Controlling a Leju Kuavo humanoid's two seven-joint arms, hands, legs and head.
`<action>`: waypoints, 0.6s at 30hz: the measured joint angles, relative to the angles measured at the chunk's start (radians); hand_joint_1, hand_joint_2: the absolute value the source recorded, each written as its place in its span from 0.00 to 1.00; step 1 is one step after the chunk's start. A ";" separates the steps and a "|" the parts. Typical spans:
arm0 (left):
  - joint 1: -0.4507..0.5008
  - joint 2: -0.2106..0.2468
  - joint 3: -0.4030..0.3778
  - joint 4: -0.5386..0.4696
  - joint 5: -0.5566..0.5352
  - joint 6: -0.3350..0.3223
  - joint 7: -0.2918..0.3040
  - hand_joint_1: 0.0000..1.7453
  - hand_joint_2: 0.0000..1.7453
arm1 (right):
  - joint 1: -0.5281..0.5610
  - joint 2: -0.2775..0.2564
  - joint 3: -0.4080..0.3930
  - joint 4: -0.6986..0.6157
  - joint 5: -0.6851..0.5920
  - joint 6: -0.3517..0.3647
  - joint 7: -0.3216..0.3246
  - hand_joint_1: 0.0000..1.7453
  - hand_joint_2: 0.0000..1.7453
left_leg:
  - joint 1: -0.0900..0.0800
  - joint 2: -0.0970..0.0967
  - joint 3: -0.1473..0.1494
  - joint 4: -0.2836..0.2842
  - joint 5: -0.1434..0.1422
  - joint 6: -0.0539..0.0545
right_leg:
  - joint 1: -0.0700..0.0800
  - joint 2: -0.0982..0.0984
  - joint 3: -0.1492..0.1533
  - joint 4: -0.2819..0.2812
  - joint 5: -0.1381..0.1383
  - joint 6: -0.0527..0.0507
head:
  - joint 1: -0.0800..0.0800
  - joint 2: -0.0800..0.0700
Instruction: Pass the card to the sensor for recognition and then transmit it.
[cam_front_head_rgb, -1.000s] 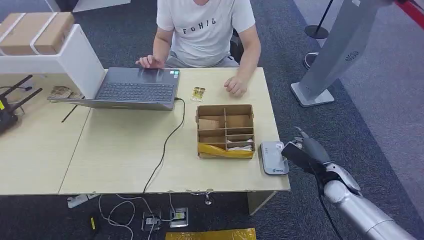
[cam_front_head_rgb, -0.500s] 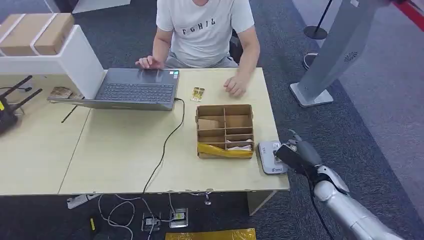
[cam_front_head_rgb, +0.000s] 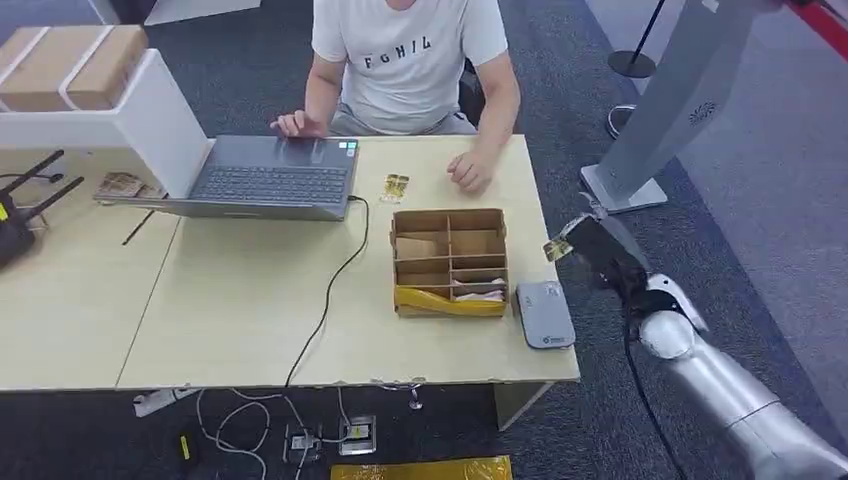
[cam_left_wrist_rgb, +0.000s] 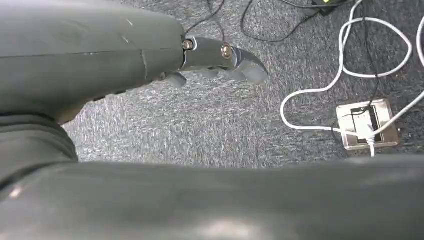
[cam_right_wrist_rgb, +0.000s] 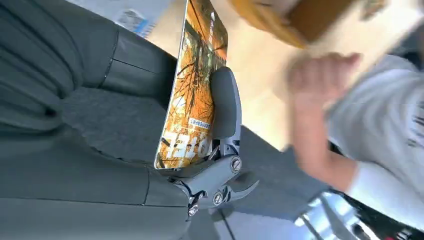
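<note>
My right hand (cam_front_head_rgb: 603, 252) hangs in the air just off the table's right edge, beyond the grey sensor pad (cam_front_head_rgb: 545, 313) and to the right of the box. It pinches an orange printed card (cam_front_head_rgb: 556, 249), whose end sticks out toward the table. In the right wrist view the card (cam_right_wrist_rgb: 192, 100) is held between the thumb (cam_right_wrist_rgb: 226, 102) and the fingers. A person in a white shirt sits at the far side, one hand (cam_front_head_rgb: 469, 172) resting on the table. My left hand (cam_left_wrist_rgb: 220, 56) hangs over the carpet, holding nothing.
A cardboard box with dividers (cam_front_head_rgb: 450, 262) stands left of the sensor. An open laptop (cam_front_head_rgb: 270, 180) with a black cable sits at the far left, small yellow cards (cam_front_head_rgb: 397, 186) beside it. A grey stand (cam_front_head_rgb: 655, 115) rises from the floor to the right.
My right hand has risen from over the sensor pad and moved away along the table's right edge, carrying the card. The sensor's top is now uncovered.
</note>
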 joint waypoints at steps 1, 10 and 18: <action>0.000 0.000 0.000 0.000 -0.001 -0.002 0.000 0.00 0.00 | -0.007 -0.006 -0.006 -0.038 -0.003 0.002 0.008 1.00 1.00 | 0.000 0.000 0.000 0.000 0.000 0.000 | 0.000 0.000 0.000 0.000 0.000 0.000 | 0.001 0.000; 0.000 -0.005 0.000 0.000 -0.022 -0.007 -0.016 0.00 0.00 | -0.117 -0.024 -0.018 -0.198 0.314 -0.059 0.070 1.00 1.00 | 0.000 0.002 0.000 0.000 0.000 0.000 | 0.000 0.001 0.000 0.000 0.000 0.000 | 0.000 0.000; -0.004 -0.018 -0.001 0.000 -0.034 -0.005 -0.010 0.00 0.00 | -0.190 0.058 0.004 -0.131 0.526 -0.094 0.012 1.00 1.00 | 0.000 0.002 -0.001 0.000 0.000 0.000 | 0.000 0.001 0.000 0.000 0.000 0.000 | 0.000 0.000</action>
